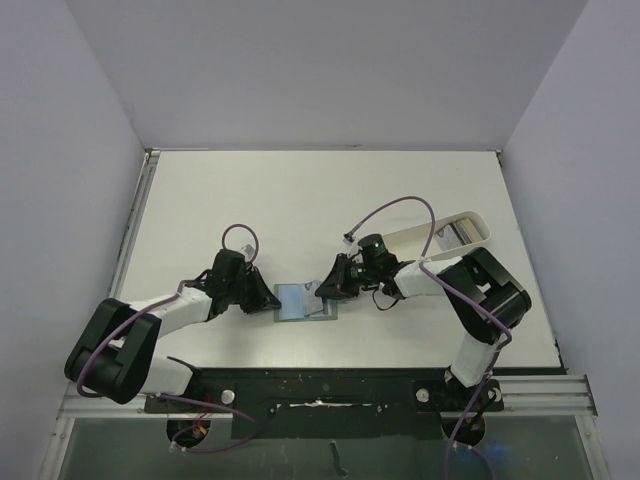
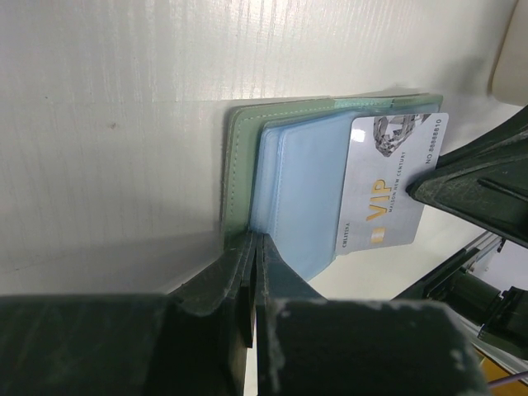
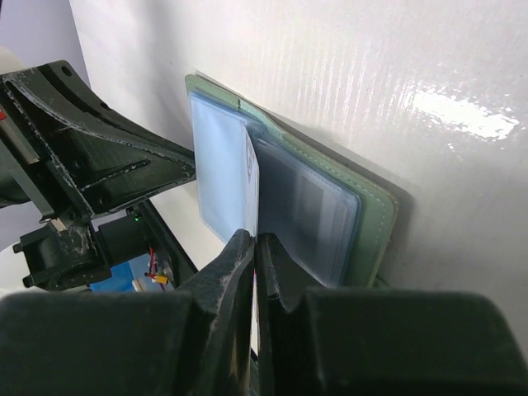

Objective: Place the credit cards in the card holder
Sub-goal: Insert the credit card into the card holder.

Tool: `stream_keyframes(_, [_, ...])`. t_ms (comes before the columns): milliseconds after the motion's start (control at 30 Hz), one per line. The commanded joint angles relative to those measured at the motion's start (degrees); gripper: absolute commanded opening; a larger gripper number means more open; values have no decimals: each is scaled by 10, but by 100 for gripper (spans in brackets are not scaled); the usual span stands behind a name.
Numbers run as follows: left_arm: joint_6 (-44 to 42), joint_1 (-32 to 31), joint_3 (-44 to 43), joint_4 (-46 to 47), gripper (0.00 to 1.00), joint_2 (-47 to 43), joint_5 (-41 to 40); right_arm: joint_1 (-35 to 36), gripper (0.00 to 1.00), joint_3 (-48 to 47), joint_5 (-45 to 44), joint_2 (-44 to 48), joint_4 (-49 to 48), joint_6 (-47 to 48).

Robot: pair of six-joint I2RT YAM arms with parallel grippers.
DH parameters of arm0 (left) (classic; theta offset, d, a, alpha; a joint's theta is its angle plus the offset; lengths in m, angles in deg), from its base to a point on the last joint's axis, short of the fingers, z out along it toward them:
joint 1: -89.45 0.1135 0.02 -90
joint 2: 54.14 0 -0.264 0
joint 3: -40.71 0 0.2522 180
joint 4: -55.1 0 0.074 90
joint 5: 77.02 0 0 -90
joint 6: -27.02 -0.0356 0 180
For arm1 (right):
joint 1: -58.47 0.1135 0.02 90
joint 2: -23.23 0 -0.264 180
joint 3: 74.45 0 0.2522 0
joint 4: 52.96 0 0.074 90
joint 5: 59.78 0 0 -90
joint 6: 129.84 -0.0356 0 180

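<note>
Card holder (image 2: 243, 165) lies open; my left jaws seemingly pinch its edge, right jaws clamp the VIP card (image 2: 388, 181).

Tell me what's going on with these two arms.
The left fingers are shut on the near edge of the open wallet, holding it steady. The right fingers grip a silvery VIP card by one end, and it lies partly over the wallet's blue sleeves. Much of the card sticks out, so it isn't seated yet.

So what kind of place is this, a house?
Probably a robot lab bench: bare white table, plain panels around it, left arm and right arm bolted to a metal rail.
</note>
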Motion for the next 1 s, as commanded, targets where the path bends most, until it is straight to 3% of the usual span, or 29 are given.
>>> stream_keyframes(0, [-9,-5,14,-28,0,1,-20,-17,1,14,-1,21,10,15])
stream_keyframes(600, [0,-18,19,-25,0,-3,-19,10,1,-21,3,-12,9,13])
stream_keyframes(967, [1,-23,24,-26,0,-8,-21,16,1,-3,23,-14,-64,-23])
